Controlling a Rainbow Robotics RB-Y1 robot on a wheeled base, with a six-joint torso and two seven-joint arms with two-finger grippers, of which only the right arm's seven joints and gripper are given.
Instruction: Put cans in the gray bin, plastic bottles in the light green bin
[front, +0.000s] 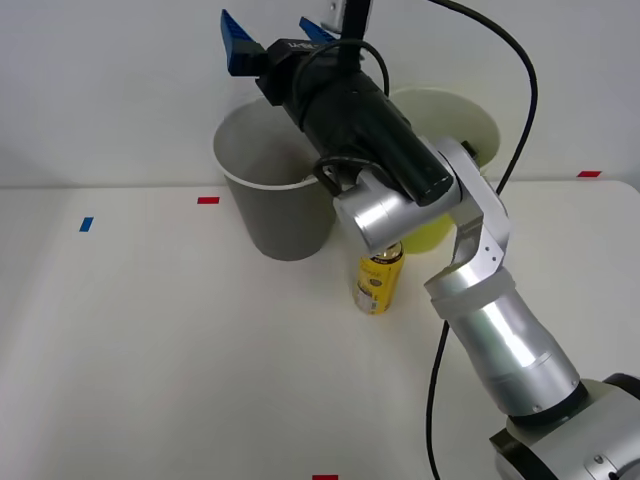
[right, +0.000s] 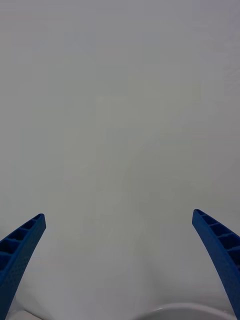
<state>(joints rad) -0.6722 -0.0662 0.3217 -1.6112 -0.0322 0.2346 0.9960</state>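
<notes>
White table (front: 150, 350) carries red and blue tape marks; pale wall (front: 100, 80) behind.

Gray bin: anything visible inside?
The gray bin shows just pale inner wall; the right gripper, open, hangs above its rim. The bin's bottom is hidden by its front wall.

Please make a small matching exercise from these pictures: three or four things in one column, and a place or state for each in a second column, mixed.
Things:
1. gray bin
2. green bin
3. yellow bottle
4. right gripper

Places or states:
A. upright on the table, in front of the bins
B. open, empty, above a bin
C. left of the two bins
D. partly hidden behind the arm

Pairs: 1-C, 2-D, 3-A, 4-B
</notes>
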